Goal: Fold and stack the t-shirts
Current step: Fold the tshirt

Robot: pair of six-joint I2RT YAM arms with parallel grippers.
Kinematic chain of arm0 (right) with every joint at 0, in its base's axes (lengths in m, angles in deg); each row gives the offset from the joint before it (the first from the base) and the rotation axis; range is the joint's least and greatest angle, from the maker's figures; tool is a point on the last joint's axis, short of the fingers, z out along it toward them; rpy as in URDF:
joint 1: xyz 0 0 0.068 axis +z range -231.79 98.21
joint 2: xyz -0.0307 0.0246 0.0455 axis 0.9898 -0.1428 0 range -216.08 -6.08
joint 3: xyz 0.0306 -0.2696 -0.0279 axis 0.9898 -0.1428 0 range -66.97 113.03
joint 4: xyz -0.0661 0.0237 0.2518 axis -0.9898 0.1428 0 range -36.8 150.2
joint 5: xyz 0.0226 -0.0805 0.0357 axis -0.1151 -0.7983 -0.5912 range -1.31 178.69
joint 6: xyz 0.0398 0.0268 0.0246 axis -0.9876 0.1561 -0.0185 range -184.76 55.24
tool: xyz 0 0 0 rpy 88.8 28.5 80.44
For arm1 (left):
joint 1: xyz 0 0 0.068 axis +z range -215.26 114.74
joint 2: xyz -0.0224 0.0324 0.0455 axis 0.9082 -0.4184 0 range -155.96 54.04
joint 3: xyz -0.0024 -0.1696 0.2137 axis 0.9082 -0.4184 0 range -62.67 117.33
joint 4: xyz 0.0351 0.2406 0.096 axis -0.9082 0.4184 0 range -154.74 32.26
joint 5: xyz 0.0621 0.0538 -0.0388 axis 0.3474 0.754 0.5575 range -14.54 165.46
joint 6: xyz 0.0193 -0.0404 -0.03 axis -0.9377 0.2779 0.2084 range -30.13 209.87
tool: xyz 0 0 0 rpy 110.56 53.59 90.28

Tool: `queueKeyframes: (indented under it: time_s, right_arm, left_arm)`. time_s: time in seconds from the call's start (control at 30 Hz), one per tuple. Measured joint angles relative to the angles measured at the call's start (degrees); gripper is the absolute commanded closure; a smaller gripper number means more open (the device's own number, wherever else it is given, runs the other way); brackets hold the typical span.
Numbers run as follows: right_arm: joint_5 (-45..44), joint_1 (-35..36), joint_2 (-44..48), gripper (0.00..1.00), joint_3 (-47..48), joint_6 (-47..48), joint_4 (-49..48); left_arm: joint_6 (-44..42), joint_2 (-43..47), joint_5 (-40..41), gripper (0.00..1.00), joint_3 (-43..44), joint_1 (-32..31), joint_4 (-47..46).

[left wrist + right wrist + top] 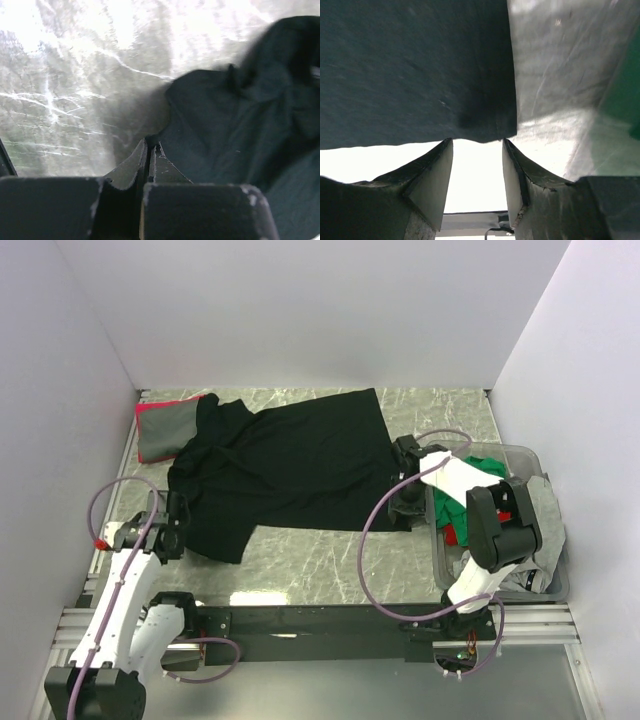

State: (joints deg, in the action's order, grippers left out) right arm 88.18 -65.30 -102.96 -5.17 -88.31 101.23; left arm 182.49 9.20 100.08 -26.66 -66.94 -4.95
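A large black t-shirt (290,465) lies spread on the marble table. My left gripper (172,530) is at its near left edge. In the left wrist view the jaws (151,142) are closed, with their tips pinching the edge of the black cloth (225,130). My right gripper (405,502) is at the shirt's near right corner. In the right wrist view it (477,141) is open, with the hem of the black shirt (410,65) right at its fingertips. A folded grey shirt (160,432) lies on a red one (150,407) at the back left.
A clear grey plastic bin (540,455) stands at the right, close beside my right arm. It holds a green shirt (487,468), a red one (455,533) and a grey one (548,515). White walls enclose the table on three sides.
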Motion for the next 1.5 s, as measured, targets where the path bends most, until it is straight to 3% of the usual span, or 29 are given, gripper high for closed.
queueKeyframes:
  time_s: [0.43, 1.0, 1.23, 1.37, 1.5]
  right_arm:
    - [-2.1, 1.16, 1.31, 0.52, -4.15, -5.22, -2.86]
    - [-2.91, 2.27, 1.4, 0.53, -6.4, -9.03, -4.44]
    - [-2.27, 2.58, 1.51, 0.65, -6.8, -9.42, -5.4]
    - [-1.33, 3.08, 1.51, 0.85, -6.82, -9.33, -5.81]
    - [-0.7, 3.41, 1.51, 0.94, -6.91, -8.57, -5.14]
  left_arm:
    - [-7.13, 0.72, 3.96, 1.0, 6.27, 1.49, 2.62]
    - [-14.23, 0.57, 4.7, 1.0, 6.49, 5.75, 1.9]
    - [-15.28, 0.0, 4.66, 1.0, 6.6, 5.97, 1.77]
    - [-15.5, 0.2, 4.68, 1.0, 7.19, 5.99, 1.79]
    - [-15.47, 1.05, 4.68, 1.0, 7.21, 5.99, 2.21]
